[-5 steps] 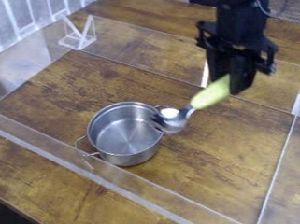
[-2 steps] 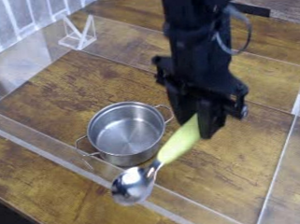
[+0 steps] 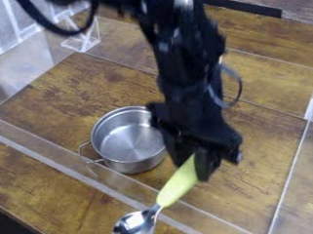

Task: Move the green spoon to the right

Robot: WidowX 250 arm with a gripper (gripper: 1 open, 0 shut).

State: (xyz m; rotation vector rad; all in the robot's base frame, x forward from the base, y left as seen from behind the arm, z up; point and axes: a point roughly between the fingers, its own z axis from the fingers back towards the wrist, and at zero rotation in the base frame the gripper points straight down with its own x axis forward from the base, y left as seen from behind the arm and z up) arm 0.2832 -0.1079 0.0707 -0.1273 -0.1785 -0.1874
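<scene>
- Hand point(image 3: 196, 154): black, chunky, angular, soft with blur. Closed down to handle width, gripping the green spoon point(image 3: 179, 184) by the upper end of its handle.
- Spoon handle: thick, rounded, smooth yellow-green plastic, top end hidden in the hand. It slanted down and left in the view.
- Spoon bowl: small, oval, shiny silver metal, lowest part of the spoon in view. Couldn't tell if it touched anything beneath.
- Arm above: dark, bulky, blurred, with a thin cable-like curve beside it.
- Steel pot point(image 3: 127, 142): just beside the hand, upright on the worktop point(image 3: 270, 114). Round, open, thin rim, brushed-looking inside; wire loop handle showed on its left, other side partly covered by the hand.
- Worktop: brown wood, streaky grain, darker patches.
- Clear panels point(image 3: 56, 148): flat, glassy, straight edges, around the work area.
- Upper left: white slatted piece point(image 3: 1, 28), parallel bars.
</scene>
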